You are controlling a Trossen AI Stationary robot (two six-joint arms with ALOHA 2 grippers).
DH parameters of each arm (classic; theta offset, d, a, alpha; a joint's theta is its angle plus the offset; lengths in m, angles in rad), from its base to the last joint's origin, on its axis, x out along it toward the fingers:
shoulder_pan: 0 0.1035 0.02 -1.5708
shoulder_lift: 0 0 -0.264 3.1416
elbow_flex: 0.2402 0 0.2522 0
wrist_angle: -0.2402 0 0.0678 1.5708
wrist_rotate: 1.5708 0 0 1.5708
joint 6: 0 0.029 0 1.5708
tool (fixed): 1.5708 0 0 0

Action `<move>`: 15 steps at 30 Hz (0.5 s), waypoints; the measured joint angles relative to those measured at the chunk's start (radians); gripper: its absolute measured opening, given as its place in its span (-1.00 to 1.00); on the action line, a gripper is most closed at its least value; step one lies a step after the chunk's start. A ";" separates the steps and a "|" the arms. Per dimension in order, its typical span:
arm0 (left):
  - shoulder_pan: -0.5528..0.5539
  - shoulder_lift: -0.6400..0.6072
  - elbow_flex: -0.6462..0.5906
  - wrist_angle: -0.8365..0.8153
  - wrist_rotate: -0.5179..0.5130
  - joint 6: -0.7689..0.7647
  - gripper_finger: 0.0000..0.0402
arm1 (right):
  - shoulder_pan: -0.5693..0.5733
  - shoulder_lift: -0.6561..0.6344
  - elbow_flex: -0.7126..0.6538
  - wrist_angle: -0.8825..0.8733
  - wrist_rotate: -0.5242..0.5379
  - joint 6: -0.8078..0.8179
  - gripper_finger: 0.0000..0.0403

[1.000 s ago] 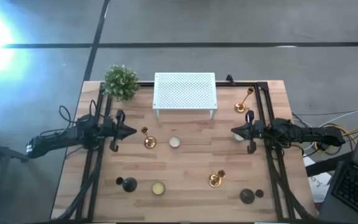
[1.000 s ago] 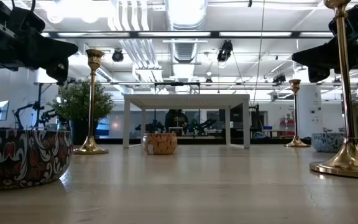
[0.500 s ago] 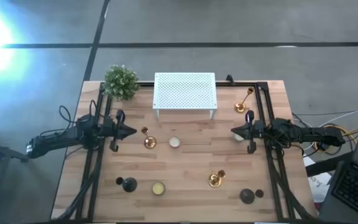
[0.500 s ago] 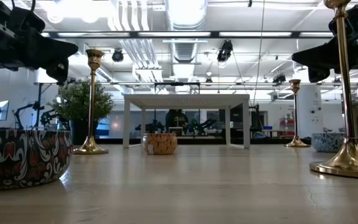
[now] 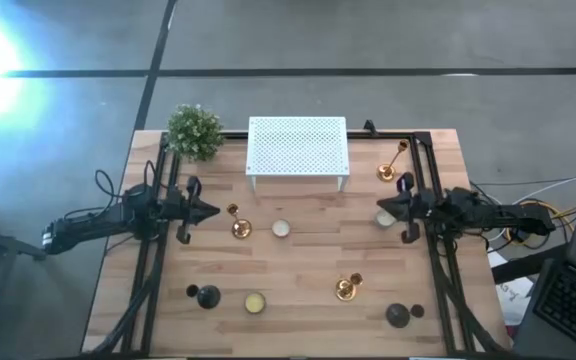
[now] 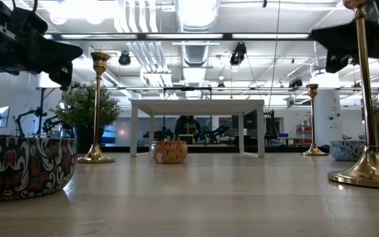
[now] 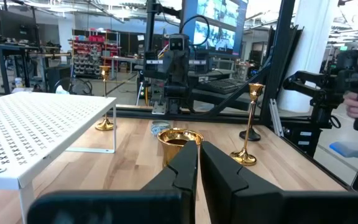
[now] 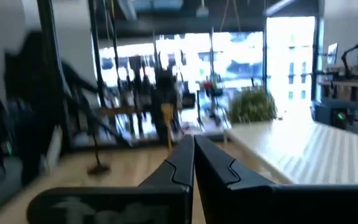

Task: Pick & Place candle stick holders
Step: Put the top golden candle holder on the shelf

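Three gold candle stick holders stand upright on the bench [image 5: 298, 275], long axes vertical, cup tops up and flared round bases flat on the wood. One gold holder [image 5: 240, 226] stands left of centre, just in front of the left gripper [image 5: 214, 211]; a second gold holder [image 5: 347, 288] stands nearer, right of centre; the third gold holder [image 5: 389, 168] stands at the far right, close to the bench's black frame rail. Two black dome-based holders sit along the near edge, also upright: one black holder [image 5: 208, 296] at the near left, the other black holder [image 5: 399, 316] at the near right.

The left gripper hangs above the left side of the bench, pointing right, its jaws pressed together on nothing. The right gripper [image 5: 380, 211] hangs above the right side, pointing left, jaws likewise together and empty.

A white perforated metal rack [image 5: 298, 148] on thin legs stands at the far middle, and a small green plant [image 5: 195, 131] fills the far left corner. Two low round candle tins lie in the open: one tin [image 5: 281, 228] near the centre and another tin [image 5: 255, 302] beside the left black holder. The middle of the bench, between the two grippers and toward the near edge, is open plank wood with a pale matt grain. The gold holders are slim, polished and reflective; the black ones are slim and dull.
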 joint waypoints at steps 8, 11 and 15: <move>0.000 0.000 0.000 0.000 0.000 0.000 -0.88 | 0.000 0.001 0.000 0.012 -0.019 0.160 -0.96; 0.000 0.000 0.000 0.000 0.000 0.000 -0.88 | 0.000 0.007 0.000 0.010 0.006 0.171 -0.96; 0.000 0.000 0.000 0.000 0.000 0.000 -0.88 | 0.000 0.009 0.000 0.052 0.041 0.141 -0.96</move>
